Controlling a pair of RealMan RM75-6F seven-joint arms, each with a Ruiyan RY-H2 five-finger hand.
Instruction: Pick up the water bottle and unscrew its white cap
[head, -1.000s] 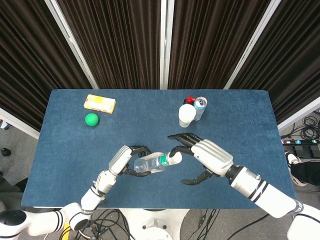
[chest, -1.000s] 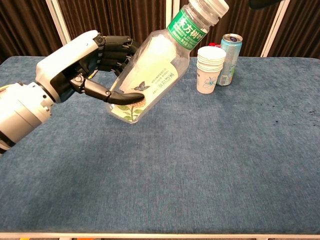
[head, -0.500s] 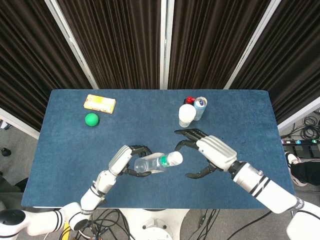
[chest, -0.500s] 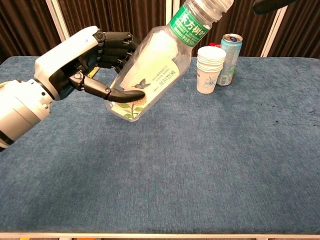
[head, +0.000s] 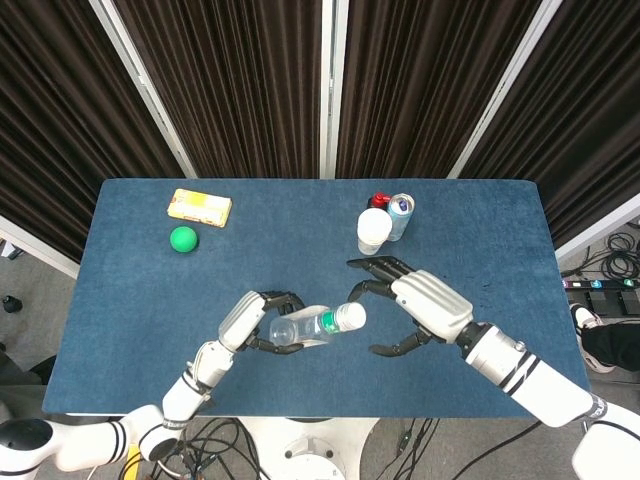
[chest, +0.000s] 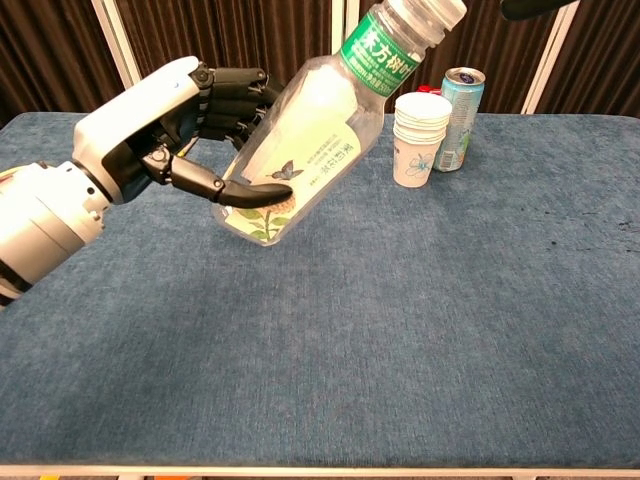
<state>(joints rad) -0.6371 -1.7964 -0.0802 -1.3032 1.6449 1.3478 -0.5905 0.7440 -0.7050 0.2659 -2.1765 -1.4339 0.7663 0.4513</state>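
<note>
- The left hand (chest: 165, 125) is gripping the lower body of the clear plastic water bottle with the green label (chest: 310, 130) around its shoulder, holding it lifted off the blue cloth-covered bench (chest: 420, 330) and tilted so the neck is leaning toward about 2 o'clock in the chest view.
- In the head view the bottle (head: 310, 325) is sitting near the front middle of the bench, with its white cap (head: 349, 316) pointing toward 3 o'clock, at the right hand (head: 405, 305).
- The right hand is holding nothing; its fingers are spread and curved, hovering just beside the cap without touching it.
- To do this step well, I judge the right hand needs to be closing squarely around the cap's rim, not the green label below it, so the twist is going into the thread.
- The left hand should be gripping firmly enough that the thin, smooth bottle is not spinning or buckling under the torque.
- Keeping the neck tilted upward is helping avoid spilling if the bottle contains liquid; I cannot tell how full it is.
- A stack of white paper cups (head: 374, 230) and a light blue drink can (head: 400, 212) are standing at about 1 o'clock from the bottle, well apart.
- Compared with a second ago, the right hand has barely moved: its fingers were spread beside the cap then, as they are now. The bottle has barely shifted.
</note>
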